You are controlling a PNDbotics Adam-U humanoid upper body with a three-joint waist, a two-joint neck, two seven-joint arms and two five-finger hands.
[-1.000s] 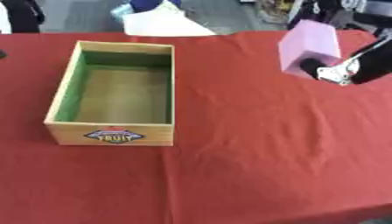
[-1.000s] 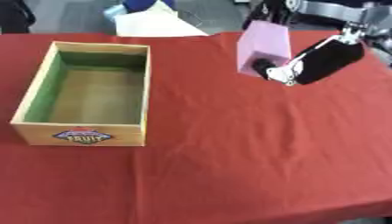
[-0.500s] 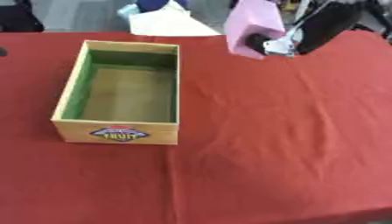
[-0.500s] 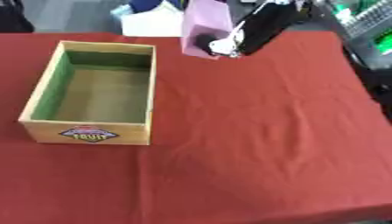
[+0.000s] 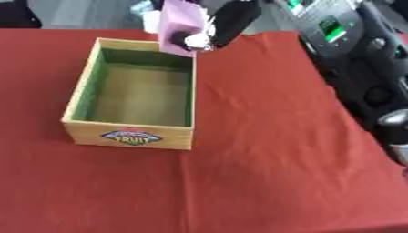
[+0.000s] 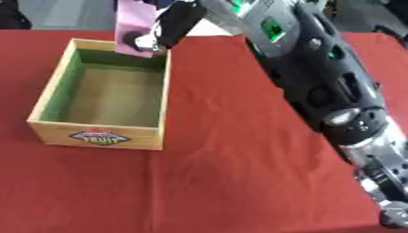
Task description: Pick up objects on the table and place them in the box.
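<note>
While the right hand [image 5: 209, 32] curls its fingers round a pink packet [image 5: 180, 23], it holds that packet in the air over the right side of the wooden box [image 5: 88, 86], with the lower edge well above the rim there. From the hand, the open inside of the box lies to the left and farther from the robot, so I judge the coming move calls for a short carry that way and then a lowering before the fingers let go. As held, the packet stands upright, its long axis running top to bottom, tilted a little; the box runs lengthwise away from the robot. Only the right arm [image 6: 318, 68] is near the work, reaching in from the right side; the left hand shows in neither view. By count: one pink packet, one box with a green lining and a fruit label on its near wall, and nothing I can see inside it. Beyond these the red table [image 5: 271, 173] carries no other loose thing that I can make out
</note>
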